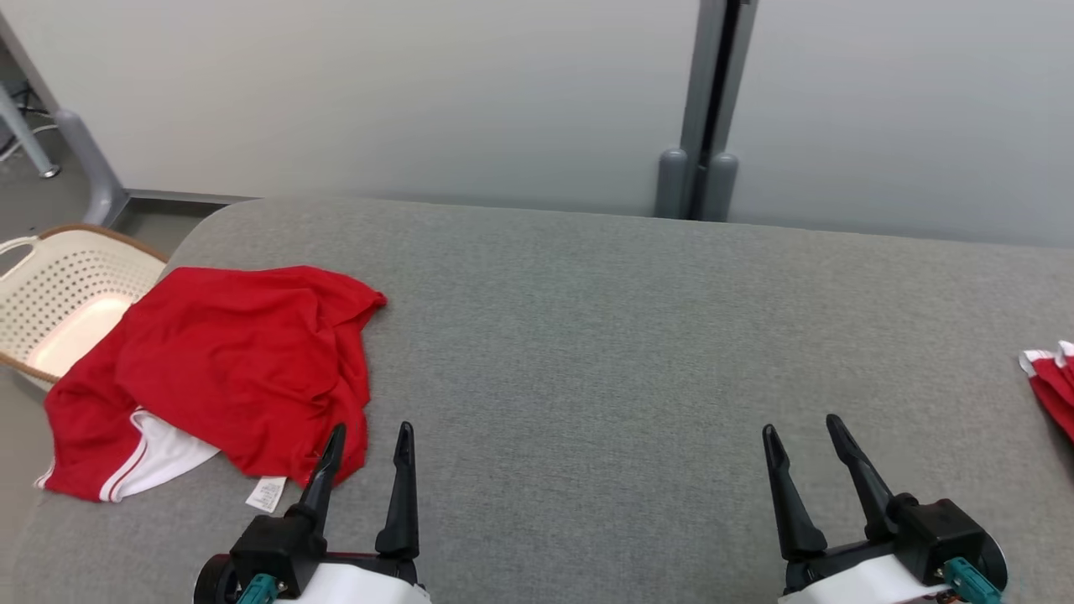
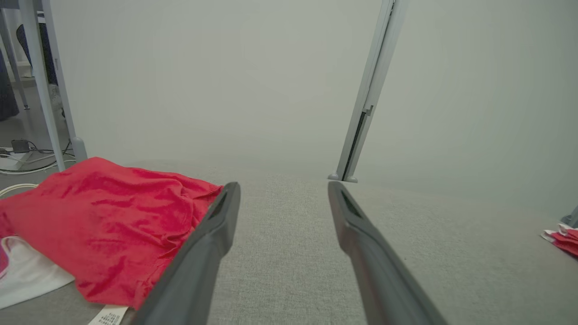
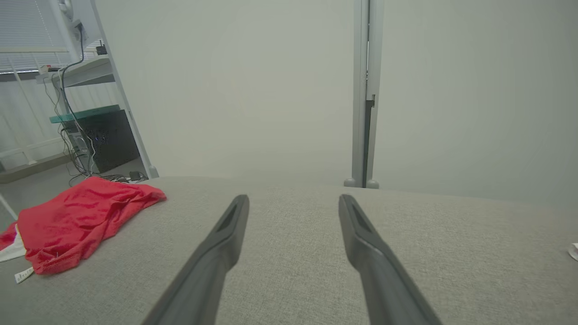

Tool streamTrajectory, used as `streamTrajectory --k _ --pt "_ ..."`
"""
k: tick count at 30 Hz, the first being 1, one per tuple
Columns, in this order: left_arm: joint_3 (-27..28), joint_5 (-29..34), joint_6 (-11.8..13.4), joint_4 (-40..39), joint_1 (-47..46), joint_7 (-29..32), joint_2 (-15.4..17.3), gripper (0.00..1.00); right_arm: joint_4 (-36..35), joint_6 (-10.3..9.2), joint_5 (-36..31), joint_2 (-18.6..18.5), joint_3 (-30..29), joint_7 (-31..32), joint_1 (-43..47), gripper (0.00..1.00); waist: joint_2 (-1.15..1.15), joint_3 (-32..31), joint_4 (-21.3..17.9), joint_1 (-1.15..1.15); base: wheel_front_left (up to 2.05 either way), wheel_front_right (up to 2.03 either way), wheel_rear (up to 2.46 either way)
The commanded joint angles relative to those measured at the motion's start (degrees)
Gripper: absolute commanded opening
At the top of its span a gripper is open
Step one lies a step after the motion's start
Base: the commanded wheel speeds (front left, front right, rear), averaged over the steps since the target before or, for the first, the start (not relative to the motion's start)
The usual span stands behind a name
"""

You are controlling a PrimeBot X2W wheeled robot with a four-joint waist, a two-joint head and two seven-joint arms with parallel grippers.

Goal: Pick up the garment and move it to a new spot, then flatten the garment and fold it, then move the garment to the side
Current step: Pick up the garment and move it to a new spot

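Note:
A crumpled red garment with white trim and a white label lies at the left edge of the grey padded table. It also appears as the red garment in the left wrist view and the red garment in the right wrist view. My left gripper stands open at the lower left, its fingertips just beside the garment's near right edge, nothing between them. My right gripper stands open at the lower right over bare table. The left gripper and right gripper show wide-apart fingers.
A cream perforated laundry basket stands on the floor off the table's left end. Another red and white cloth lies at the table's right edge. Pale partition panels with a grey post back the table.

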Motion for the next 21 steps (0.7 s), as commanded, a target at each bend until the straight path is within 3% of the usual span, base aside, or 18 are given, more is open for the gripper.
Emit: streamTrajectory --k 1,15,21 --pt "0.3 0.5 -0.1 0.0 -0.3 0.0 0.2 1.00 0.0 -0.02 0.4 -0.2 0.2 -0.1 0.4 1.00 0.00 -0.4 2.5 0.00 0.00 0.00 0.00" --pt "6.1 2.4 -1.5 0.5 1.7 0.0 0.2 1.00 0.7 -0.02 3.0 0.3 6.9 -0.1 0.6 1.00 0.00 -2.6 15.5 0.00 0.00 0.00 0.00" --pt "8.0 1.9 -0.8 -0.8 2.7 0.0 0.2 1.00 1.7 -0.02 3.3 0.3 10.1 -0.1 -1.4 1.00 0.00 -1.5 17.0 0.00 0.00 0.00 0.00"
